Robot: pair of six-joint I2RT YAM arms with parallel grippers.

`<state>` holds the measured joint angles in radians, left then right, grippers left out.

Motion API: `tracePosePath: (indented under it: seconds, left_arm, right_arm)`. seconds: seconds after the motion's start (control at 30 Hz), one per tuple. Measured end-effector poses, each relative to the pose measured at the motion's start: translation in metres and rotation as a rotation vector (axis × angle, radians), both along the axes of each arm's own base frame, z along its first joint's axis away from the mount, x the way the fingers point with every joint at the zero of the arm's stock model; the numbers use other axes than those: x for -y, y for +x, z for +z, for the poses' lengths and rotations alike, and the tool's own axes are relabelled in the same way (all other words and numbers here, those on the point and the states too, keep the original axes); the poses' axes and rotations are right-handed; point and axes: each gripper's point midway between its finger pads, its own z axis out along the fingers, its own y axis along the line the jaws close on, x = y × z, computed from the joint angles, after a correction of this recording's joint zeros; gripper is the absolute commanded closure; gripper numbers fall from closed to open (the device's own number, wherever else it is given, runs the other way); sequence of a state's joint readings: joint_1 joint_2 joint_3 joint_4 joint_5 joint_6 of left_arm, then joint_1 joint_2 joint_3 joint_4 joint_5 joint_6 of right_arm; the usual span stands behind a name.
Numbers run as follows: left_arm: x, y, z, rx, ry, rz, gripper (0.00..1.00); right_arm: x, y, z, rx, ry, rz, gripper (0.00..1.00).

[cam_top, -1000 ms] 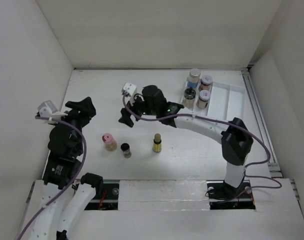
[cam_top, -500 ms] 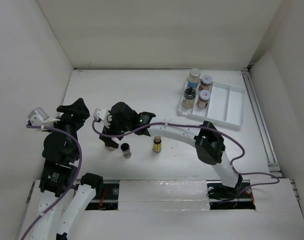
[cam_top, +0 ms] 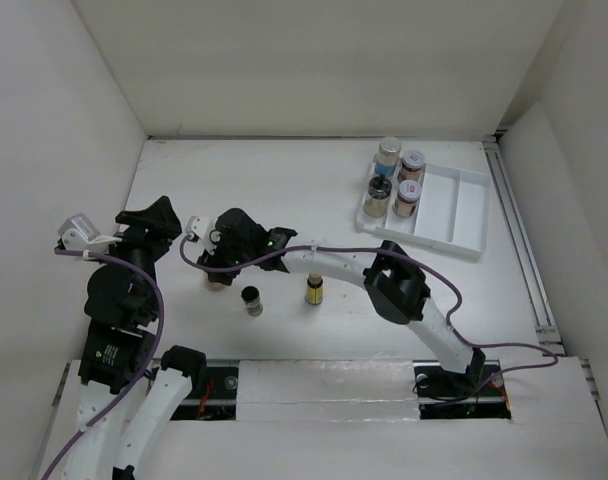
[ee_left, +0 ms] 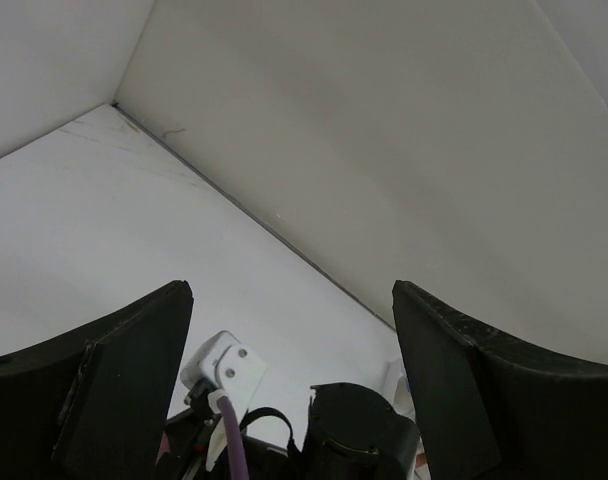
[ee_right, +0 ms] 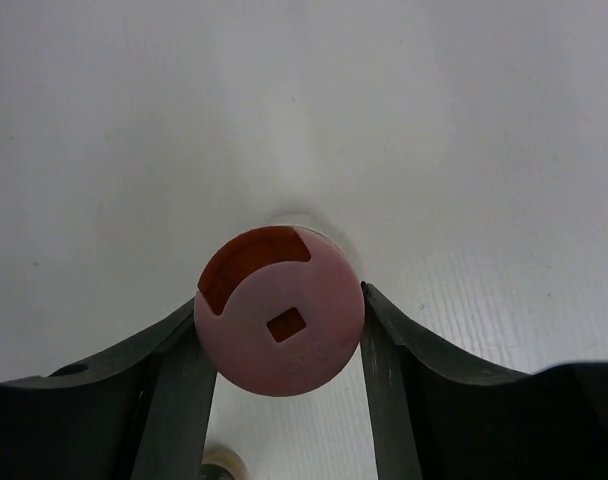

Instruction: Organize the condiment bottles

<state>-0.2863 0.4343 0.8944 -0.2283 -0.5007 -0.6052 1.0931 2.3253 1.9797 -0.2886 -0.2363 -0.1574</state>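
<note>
**Right pincer taking the pink-capped jar, three bottles waiting to be filed**

On the white table [cam_top: 284, 190], I am working through the pick-up step. The white tray [cam_top: 462, 212] is sitting at the far right, with four bottles [cam_top: 407, 197] standing together at its left end and its other compartments bare. My right arm is stretching well across to the left, and the right pincer [cam_top: 217, 272] is bracketing the pink-capped jar [ee_right: 280, 310]. Its fingers [ee_right: 389, 370] are lying against the cap on both sides, so I am judging the jar pinched, though it is standing on the table. My left pincer [ee_left: 291, 300] is hanging spread and empty near the left wall.

Next, I am expecting to need a straight lift, then a long carry to the tray. The path has to avoid the black-capped jar [cam_top: 251, 298] just beside and the yellow bottle [cam_top: 314, 289] near it.

From above, my own pincer is covering most of the pink-capped jar. In the right wrist view the cap is hiding the jar's body. How firmly I am gripping, I cannot tell. The labels are too small to read.
</note>
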Motion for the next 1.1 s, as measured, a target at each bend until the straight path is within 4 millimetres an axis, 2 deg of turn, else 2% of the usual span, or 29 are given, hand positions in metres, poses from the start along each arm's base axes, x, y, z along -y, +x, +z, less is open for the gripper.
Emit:
tracePosePath:
  seconds: [0.1,0.17,0.27,0.33,0.4,0.47,0.53,0.63,0.7,0.77,0.87,0.93,1.03,1.1]
  left_arm:
    - [0.0,0.0,0.0,-0.001,0.002,-0.001,0.23]
    - [0.0,0.0,0.0,-0.001,0.002,-0.002,0.23]
    - [0.0,0.0,0.0,-0.001,0.002,-0.002,0.23]
    - [0.0,0.0,0.0,-0.001,0.003,-0.003,0.23]
    - [0.001,0.0,0.0,0.0,0.003,-0.004,0.23]
    - [0.003,0.0,0.001,0.004,0.003,-0.014,0.23]
    - [0.007,0.003,0.002,0.007,0.009,-0.039,0.23]
    - [0.022,0.013,0.001,-0.005,0.041,-0.109,0.21]
    - [0.04,0.024,-0.003,-0.024,0.08,-0.19,0.21]
    - [0.058,0.038,-0.013,-0.064,0.117,-0.273,0.21]
    - [0.083,0.057,-0.035,-0.141,0.166,-0.387,0.19]
    - [0.094,0.065,-0.05,-0.19,0.186,-0.444,0.18]
    - [0.103,0.068,-0.062,-0.228,0.203,-0.493,0.16]
    - [0.106,0.067,-0.06,-0.217,0.209,-0.511,0.16]
  right_arm:
    - [-0.005,0.007,0.015,0.01,0.079,-0.021,0.55]
    - [0.005,0.01,0.029,-0.002,0.127,-0.035,0.55]
    - [0.027,0.028,0.069,0.0,0.223,-0.084,0.57]
    - [0.051,0.051,0.111,0.033,0.315,-0.136,0.57]
    - [0.086,0.081,0.159,0.09,0.409,-0.209,0.57]
    - [0.134,0.108,0.205,0.163,0.491,-0.304,0.57]
    - [0.189,0.133,0.238,0.236,0.546,-0.411,0.57]
    - [0.278,0.163,0.266,0.334,0.579,-0.601,0.57]
    - [0.333,0.179,0.269,0.383,0.57,-0.737,0.57]
    - [0.386,0.194,0.258,0.406,0.537,-0.88,0.58]
    - [0.456,0.214,0.228,0.4,0.471,-1.075,0.58]
    - [0.501,0.224,0.201,0.373,0.417,-1.203,0.58]
    - [0.555,0.235,0.162,0.326,0.345,-1.359,0.59]
    - [0.579,0.239,0.141,0.293,0.307,-1.429,0.59]
